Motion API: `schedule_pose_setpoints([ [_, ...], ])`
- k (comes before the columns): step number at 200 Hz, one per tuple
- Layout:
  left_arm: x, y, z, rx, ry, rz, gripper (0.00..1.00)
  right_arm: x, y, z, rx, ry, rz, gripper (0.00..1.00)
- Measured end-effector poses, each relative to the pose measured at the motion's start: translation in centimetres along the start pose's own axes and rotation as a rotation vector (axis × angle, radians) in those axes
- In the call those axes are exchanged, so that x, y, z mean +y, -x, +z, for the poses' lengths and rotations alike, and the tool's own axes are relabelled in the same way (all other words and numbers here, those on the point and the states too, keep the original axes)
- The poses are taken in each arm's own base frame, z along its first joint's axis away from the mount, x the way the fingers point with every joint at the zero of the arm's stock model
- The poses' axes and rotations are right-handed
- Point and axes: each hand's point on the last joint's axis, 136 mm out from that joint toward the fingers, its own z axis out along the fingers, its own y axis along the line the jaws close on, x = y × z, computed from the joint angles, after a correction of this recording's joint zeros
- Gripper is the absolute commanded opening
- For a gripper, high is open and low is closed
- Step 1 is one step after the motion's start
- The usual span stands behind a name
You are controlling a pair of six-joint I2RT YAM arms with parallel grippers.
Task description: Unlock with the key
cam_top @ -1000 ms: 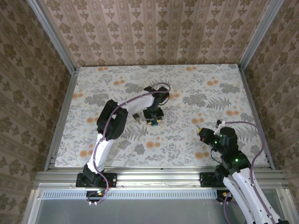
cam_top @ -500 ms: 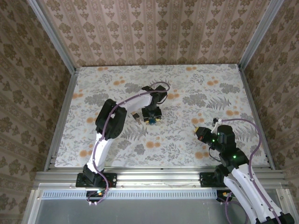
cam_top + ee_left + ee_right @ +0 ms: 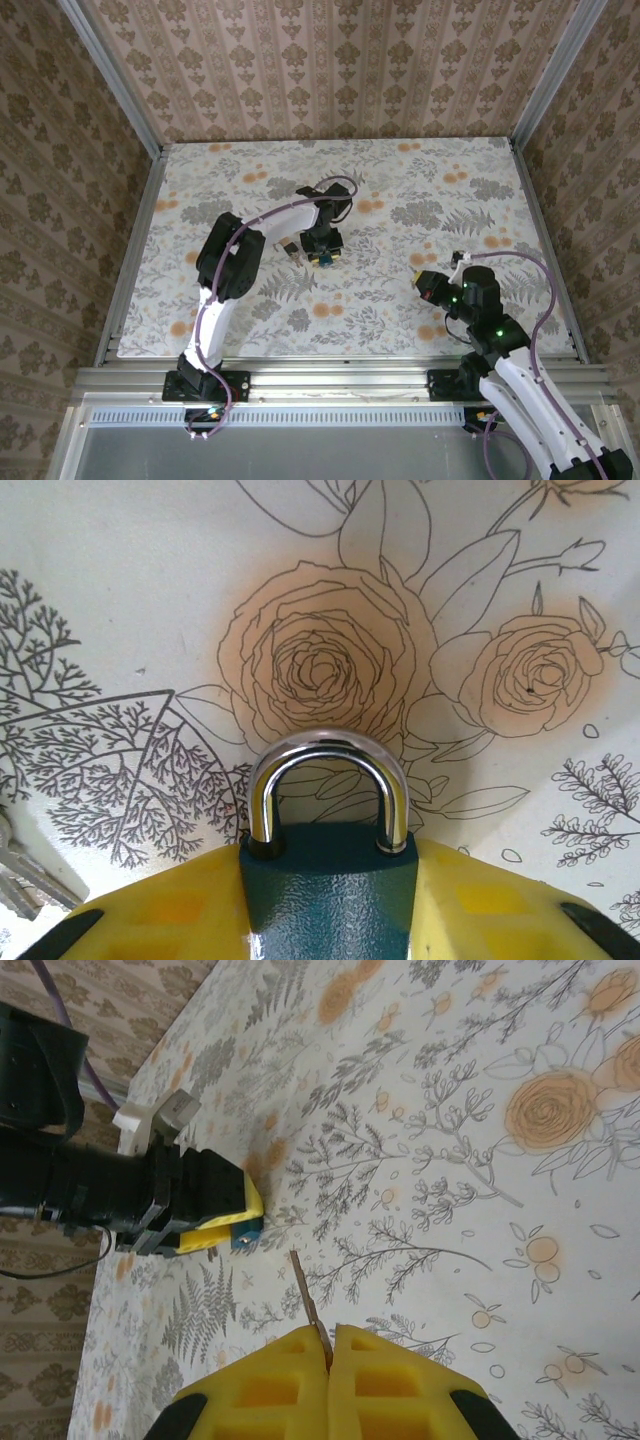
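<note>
On the left, the left jaws are clamping the teal padlock (image 3: 330, 885) mid-counter (image 3: 450, 200); on the right, the right jaws, closed on the key (image 3: 311, 1312), are edging leftward toward the lock, still well apart, lining up for insertion
</note>
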Motion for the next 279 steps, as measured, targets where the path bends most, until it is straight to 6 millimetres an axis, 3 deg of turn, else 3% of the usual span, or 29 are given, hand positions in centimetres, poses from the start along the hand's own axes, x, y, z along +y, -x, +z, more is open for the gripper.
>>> schedule_pose_setpoints([
  [70, 0.2, 0.0, -1.3, -0.011, -0.025, -0.011, 0.42, 3.5, -1.6, 1.9, 0.082, 0.128, -0.079, 0.00],
  [132, -0.2, 1.3, -9.2, -0.157, -0.151, -0.020, 0.41, 6.1, -0.7, 2.5, 0.046, 0.233, -0.126, 0.00],
  [154, -0.2, 1.6, -10.8, -0.183, -0.179, -0.031, 0.41, 6.7, -0.9, 3.0, 0.052, 0.255, -0.135, 0.00],
  [227, 0.0, 1.8, -11.0, -0.188, -0.190, -0.067, 0.42, 8.3, -1.1, 4.7, 0.034, 0.303, -0.165, 0.00],
  [279, 0.0, 1.8, -11.8, -0.195, -0.219, -0.084, 0.42, 10.1, -2.5, 7.3, 0.072, 0.332, -0.192, 0.00],
])
